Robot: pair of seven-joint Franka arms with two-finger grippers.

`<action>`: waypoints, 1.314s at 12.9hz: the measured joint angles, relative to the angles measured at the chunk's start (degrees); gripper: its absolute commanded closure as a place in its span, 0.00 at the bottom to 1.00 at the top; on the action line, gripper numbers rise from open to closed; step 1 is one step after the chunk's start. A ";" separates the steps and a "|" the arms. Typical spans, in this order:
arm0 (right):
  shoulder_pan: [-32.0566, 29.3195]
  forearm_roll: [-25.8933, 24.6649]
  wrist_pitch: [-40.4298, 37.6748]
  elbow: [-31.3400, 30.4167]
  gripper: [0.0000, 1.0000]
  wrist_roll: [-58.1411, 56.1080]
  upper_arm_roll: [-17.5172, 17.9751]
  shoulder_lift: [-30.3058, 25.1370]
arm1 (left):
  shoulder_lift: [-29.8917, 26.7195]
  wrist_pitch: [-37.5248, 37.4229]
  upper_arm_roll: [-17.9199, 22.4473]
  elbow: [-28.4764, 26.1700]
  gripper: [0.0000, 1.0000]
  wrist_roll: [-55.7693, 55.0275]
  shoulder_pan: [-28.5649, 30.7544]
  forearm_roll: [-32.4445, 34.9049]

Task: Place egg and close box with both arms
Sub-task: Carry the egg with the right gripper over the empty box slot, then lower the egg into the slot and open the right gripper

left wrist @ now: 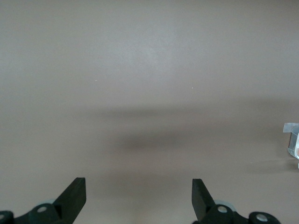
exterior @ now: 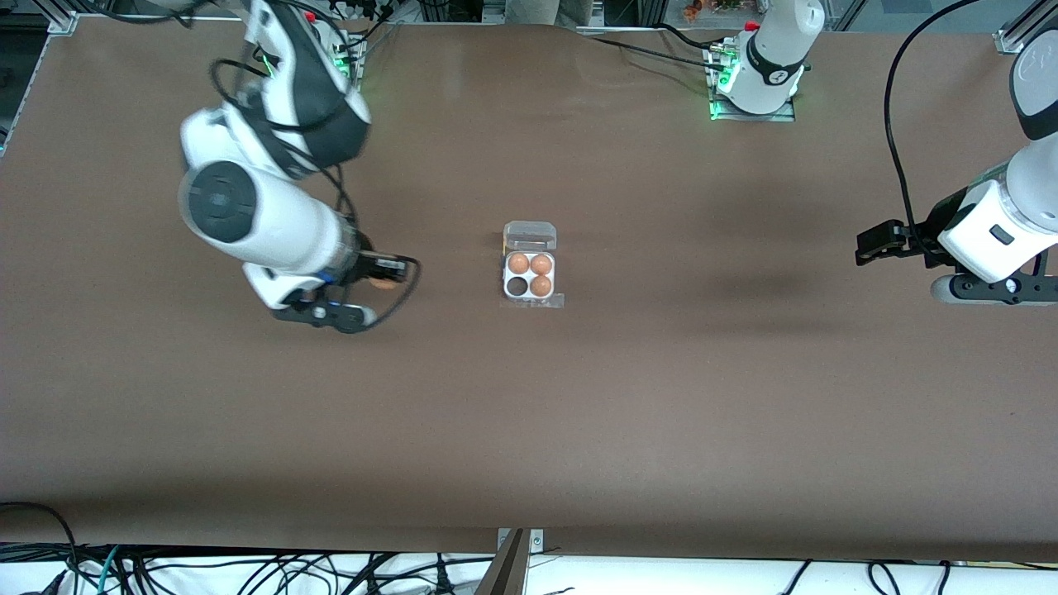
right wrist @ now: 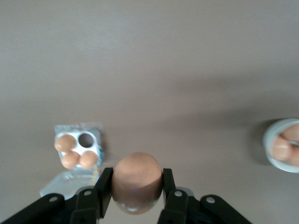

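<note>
My right gripper [exterior: 387, 278] is shut on an orange-brown egg [right wrist: 137, 179], which fills the space between its fingers. It hangs over bare table, off toward the right arm's end from the box [exterior: 529, 275]. The box stands mid-table with its clear lid [exterior: 530, 235] swung open on the side toward the robots' bases. It holds three eggs, and one cell [exterior: 517, 286] is dark and empty. In the right wrist view the box [right wrist: 76, 149] shows the same three eggs. My left gripper [exterior: 864, 250] waits open above the left arm's end of the table, nothing between its fingers [left wrist: 74, 196].
A round white bowl [right wrist: 270, 140] with more eggs shows at the edge of the right wrist view; in the front view the right arm covers it. A corner of the box [left wrist: 292, 140] shows in the left wrist view. Cables hang along the table's near edge.
</note>
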 measured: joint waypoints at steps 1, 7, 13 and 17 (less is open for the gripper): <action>1.62 0.04 2.36 0.07 1.00 1.47 0.03 1.57 | 0.00 0.00 0.00 0.00 0.00 0.00 0.00 0.00; 10.22 0.02 15.31 0.37 1.00 10.11 -0.06 11.44 | 0.02 0.00 0.00 0.02 0.00 0.00 0.00 0.00; 14.09 -2.76 19.63 0.53 1.00 14.87 -0.12 16.21 | 0.02 0.00 -0.02 0.02 0.00 0.00 -0.02 0.00; 15.12 -4.34 20.83 0.53 0.96 16.75 -0.13 17.60 | 0.02 0.00 -0.04 0.02 0.00 0.00 -0.07 0.00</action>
